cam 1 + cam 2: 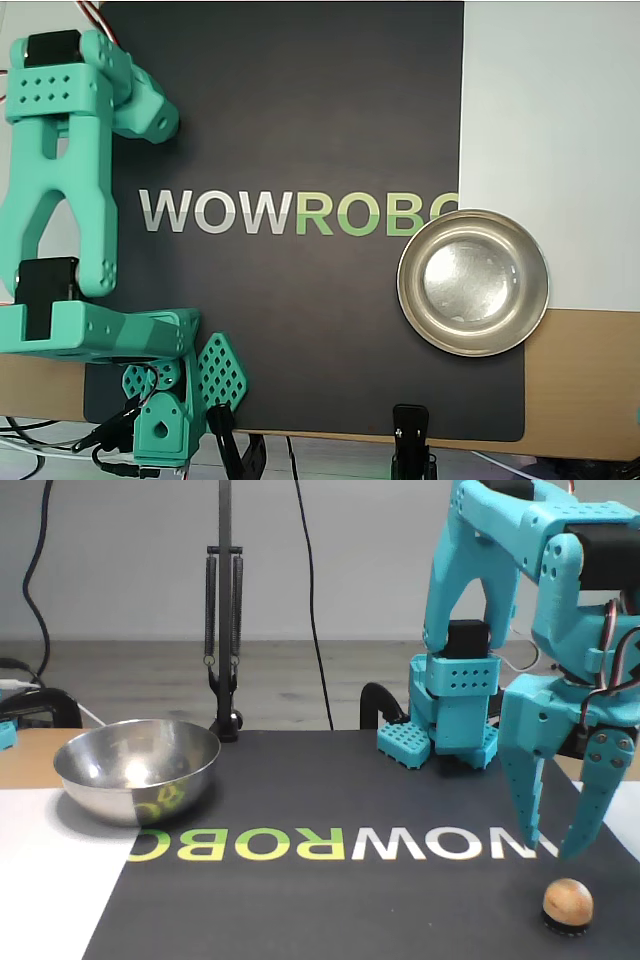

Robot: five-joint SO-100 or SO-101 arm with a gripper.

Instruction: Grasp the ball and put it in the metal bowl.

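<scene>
In the fixed view, the peach-orange ball (567, 901) rests on a small black ring on the black mat at the lower right. My teal gripper (553, 848) hangs just above it and a little to its left, with the jaws apart and empty and the fingertips a short way above the mat. The shiny metal bowl (110, 785) stands empty at the left of the mat. In the overhead view the bowl (473, 285) is at the right and the arm (60, 190) fills the left side. The ball does not show there.
A black mat (300, 120) with WOWROBO lettering covers the table, with white sheet (550, 100) beside it. A black clamp stand (222, 630) and cables rise behind the bowl. A clamp (412, 430) grips the table edge. The arm's base (450, 710) stands at the back.
</scene>
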